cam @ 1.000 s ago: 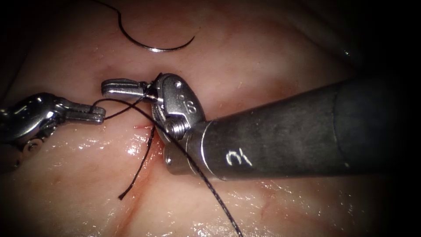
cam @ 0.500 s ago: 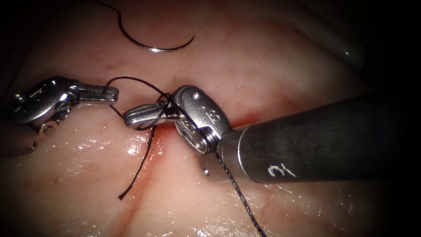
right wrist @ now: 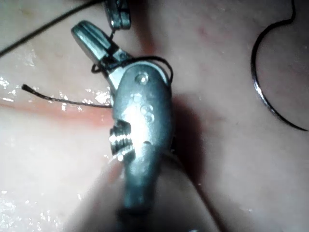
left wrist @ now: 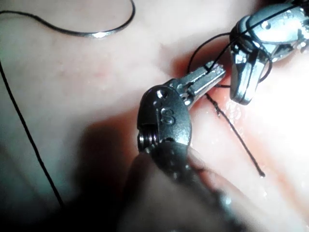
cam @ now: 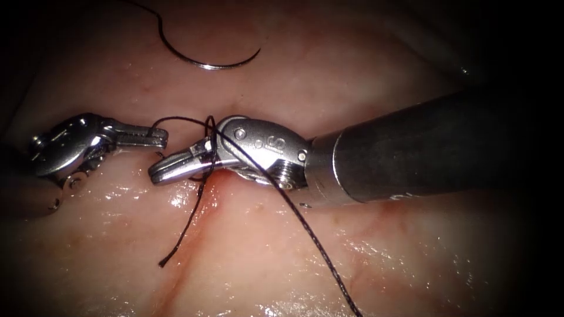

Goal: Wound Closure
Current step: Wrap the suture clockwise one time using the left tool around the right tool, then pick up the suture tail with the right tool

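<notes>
The curved needle [cam: 205,64] lies free on the tissue [cam: 352,76] beyond the cut [cam: 191,249], held by neither tool; it also shows in the wrist views, needle [left wrist: 96,34] and needle [right wrist: 260,92]. On the left of the cut, my left tool [cam: 160,139] is shut on the black thread [cam: 305,229] near its tip [left wrist: 217,72]. My right tool [cam: 155,173] reaches across the top of the cut with jaws shut, holding nothing. A loop of thread [right wrist: 154,60] winds round its jaws [right wrist: 82,30]. A short thread tail [cam: 182,229] lies along the cut.
Red fluid [cam: 220,185] wets the upper end of the cut under the right tool. The right tool's dark shaft [cam: 423,147] covers the tissue right of the cut. Long thread runs down off the near edge.
The right tool's jaws dropped from above the left tool's jaws to just below them. The left tool rose and moved right with its thread, which now loops round the right jaws.
</notes>
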Action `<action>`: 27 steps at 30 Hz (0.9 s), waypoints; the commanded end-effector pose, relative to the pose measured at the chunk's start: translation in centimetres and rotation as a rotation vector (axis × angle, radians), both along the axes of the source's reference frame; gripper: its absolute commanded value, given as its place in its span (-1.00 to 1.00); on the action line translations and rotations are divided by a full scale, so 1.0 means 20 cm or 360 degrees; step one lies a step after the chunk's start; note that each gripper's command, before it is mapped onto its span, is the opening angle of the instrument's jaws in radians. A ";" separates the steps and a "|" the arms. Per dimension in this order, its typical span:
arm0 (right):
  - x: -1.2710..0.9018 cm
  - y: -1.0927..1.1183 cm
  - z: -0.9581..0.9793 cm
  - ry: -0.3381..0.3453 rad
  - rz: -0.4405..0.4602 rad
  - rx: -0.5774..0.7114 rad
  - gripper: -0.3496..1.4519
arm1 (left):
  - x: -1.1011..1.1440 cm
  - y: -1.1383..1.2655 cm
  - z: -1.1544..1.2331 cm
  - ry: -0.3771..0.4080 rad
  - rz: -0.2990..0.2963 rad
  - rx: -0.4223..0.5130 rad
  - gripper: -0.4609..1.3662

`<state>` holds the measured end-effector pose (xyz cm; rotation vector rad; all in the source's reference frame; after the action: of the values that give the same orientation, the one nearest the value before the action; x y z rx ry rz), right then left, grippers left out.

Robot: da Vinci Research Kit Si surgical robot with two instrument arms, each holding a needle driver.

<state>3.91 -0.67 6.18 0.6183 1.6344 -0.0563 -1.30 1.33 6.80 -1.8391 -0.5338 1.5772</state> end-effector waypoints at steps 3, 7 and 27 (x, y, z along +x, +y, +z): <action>0.001 0.000 -0.001 -0.0050 -0.0065 -0.0066 -0.91 | 0.000 0.000 0.000 -0.0006 0.0006 -0.0003 -0.88; 0.003 -0.003 -0.003 -0.0094 -0.0139 -0.0115 -0.41 | 0.000 -0.001 0.000 -0.0012 0.0012 -0.0006 -0.88; 0.012 -0.014 -0.005 -0.0262 -0.0443 -0.0263 0.79 | 0.001 -0.008 0.002 -0.0015 0.0024 -0.0027 -0.88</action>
<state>4.14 -0.95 6.08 0.6964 1.3629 -0.3285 -1.28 1.16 6.85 -1.8566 -0.5373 1.5886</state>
